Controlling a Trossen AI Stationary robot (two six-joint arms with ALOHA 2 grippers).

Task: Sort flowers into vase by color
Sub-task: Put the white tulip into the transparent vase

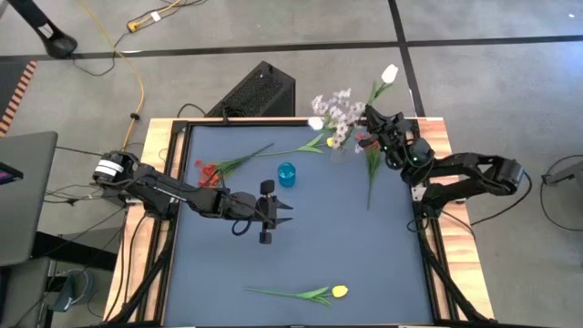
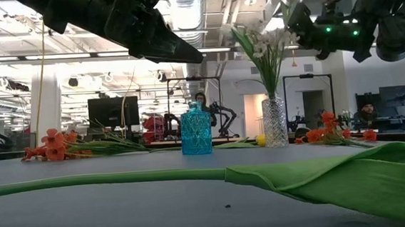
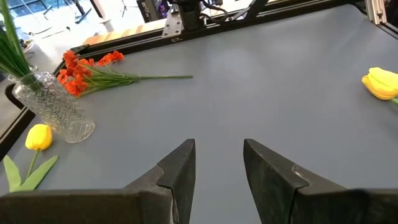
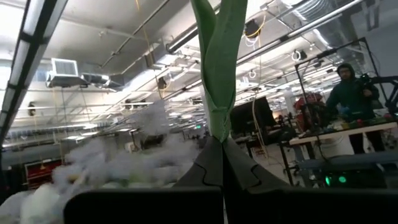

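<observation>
From above you see your right gripper [image 1: 378,123] at the far right by the glass vase [image 2: 274,122], clamped on a white tulip [image 1: 389,73]; its wrist view shows only the stem. Your left gripper [image 3: 217,163] hovers mid-table, fingers parted, empty.

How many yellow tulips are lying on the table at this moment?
2. One yellow tulip lies at the table's near edge; the other yellow tulip lies at the far side, beside the glass vase. More may be hidden.
</observation>
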